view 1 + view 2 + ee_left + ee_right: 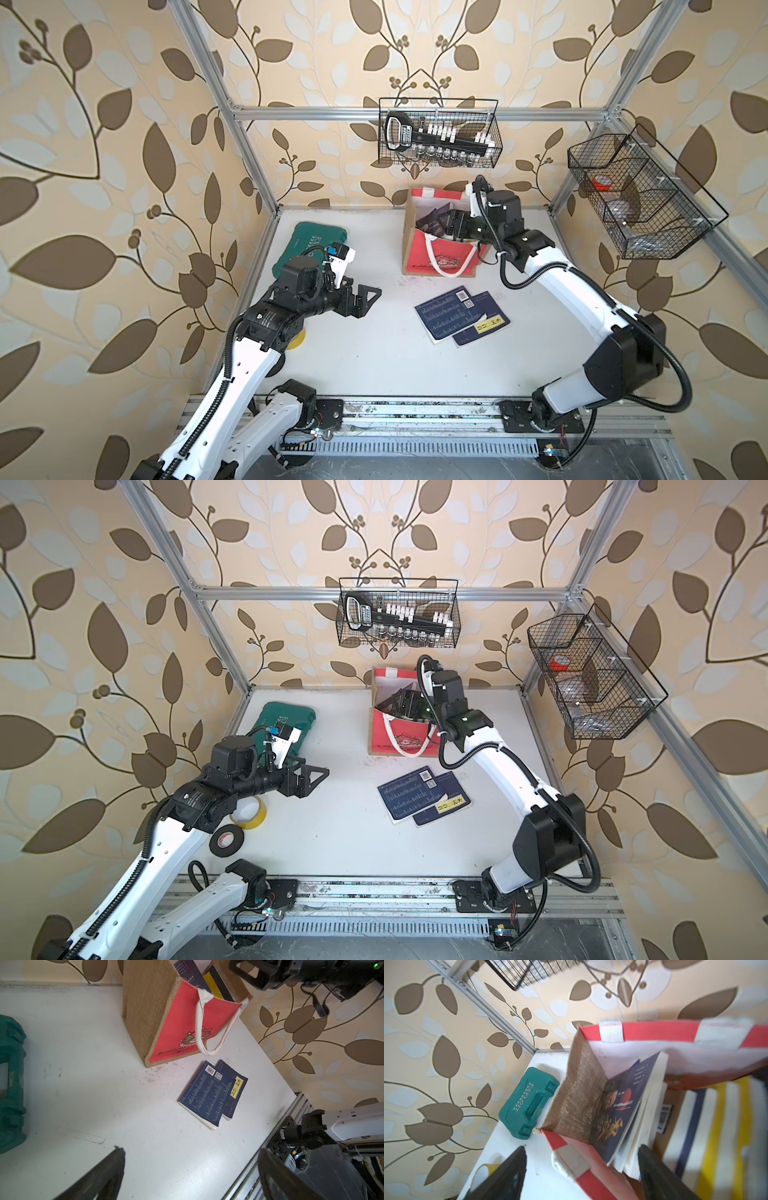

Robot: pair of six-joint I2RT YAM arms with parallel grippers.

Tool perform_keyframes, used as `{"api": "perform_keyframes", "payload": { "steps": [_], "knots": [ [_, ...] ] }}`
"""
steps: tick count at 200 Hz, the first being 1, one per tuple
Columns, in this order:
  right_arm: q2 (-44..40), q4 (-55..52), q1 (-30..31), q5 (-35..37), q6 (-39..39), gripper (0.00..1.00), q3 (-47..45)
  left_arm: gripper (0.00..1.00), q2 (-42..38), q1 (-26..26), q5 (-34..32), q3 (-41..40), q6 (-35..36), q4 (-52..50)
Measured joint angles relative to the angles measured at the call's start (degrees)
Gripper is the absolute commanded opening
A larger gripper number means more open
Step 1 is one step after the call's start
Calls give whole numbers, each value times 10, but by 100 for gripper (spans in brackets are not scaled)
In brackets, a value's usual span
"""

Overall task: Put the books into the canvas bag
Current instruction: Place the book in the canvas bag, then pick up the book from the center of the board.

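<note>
**Right arm at the bag mouth, jaws apart; two books out on the table**

In both top views we see the boxy canvas bag [440,257] [399,739], with tan jute sides, a red front panel and white rope handles. It stands upright at the back of the white table [374,353], close to the rear wall.

The right gripper [451,224] [409,704] hangs over the bag's open top. In its wrist view the right gripper [581,1148] has its jaws spread wide and holds nothing. One finger is over the table outside the bag. The other is over the inside, just beside the page edges of the books.

Inside the bag, a navy paperback with gold characters [618,1109] leans against the jute wall. Beside it sits a row of yellow, white and navy book edges [716,1126]; we cannot count them, as that part is blurred.

Two navy paperbacks [461,316] [424,798] [212,1093] lie flat on the table in front of the bag, apart from it. One lies back cover up, barcode showing, and partly covers the other, which carries a yellow title label.

The left gripper [365,297] [311,777] [191,1150] hovers over bare table, well apart from the books. Its jaws are fully spread and empty.

A green plastic tool case [316,245] [527,1103] lies at the table's rear left, behind the left arm. Near that arm we see a roll of yellow tape [249,810] and a roll of black tape [226,839].
</note>
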Motion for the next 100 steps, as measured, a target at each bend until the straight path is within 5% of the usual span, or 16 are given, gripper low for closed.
{"api": "perform_keyframes", "payload": {
  "steps": [64,100],
  "knots": [
    [-151,-45,-3,67,-17,98,-140,99,50,-10,55,-74,-121,95],
    [-250,-65,-3,115,26,98,-297,99,98,-84,27,-115,-179,149]
  ]
}}
